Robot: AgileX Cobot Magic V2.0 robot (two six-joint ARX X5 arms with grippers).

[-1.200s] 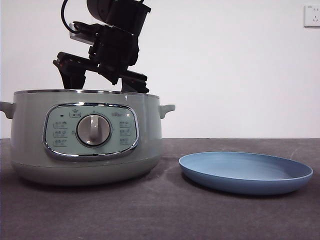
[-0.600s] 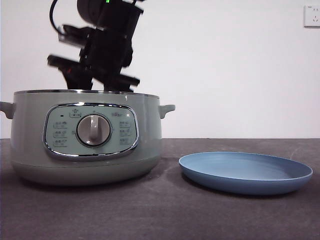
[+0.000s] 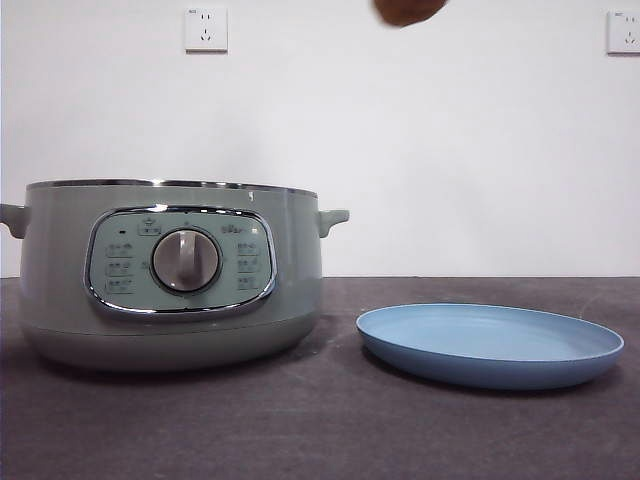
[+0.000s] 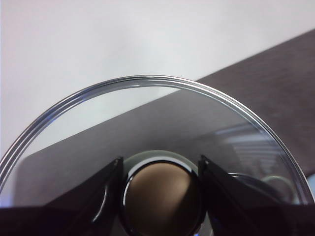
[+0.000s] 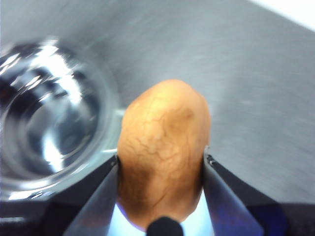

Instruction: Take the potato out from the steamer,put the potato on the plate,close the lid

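Front view: potato (image 3: 410,10) at top edge | plate (image 3: 490,345) bare

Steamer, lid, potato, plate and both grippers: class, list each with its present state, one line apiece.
steamer: open, lid off.
lid: held by its knob in left gripper.
potato: clamped in right gripper, lifted high above the table.
plate: empty, on the table.

An orange-brown potato (image 5: 162,152) hangs high above the table. A sage-green steamer (image 3: 170,275) stands open, a shallow light-blue plate (image 3: 490,345) beside it. The glass lid (image 4: 147,128) is held aloft by its knob.
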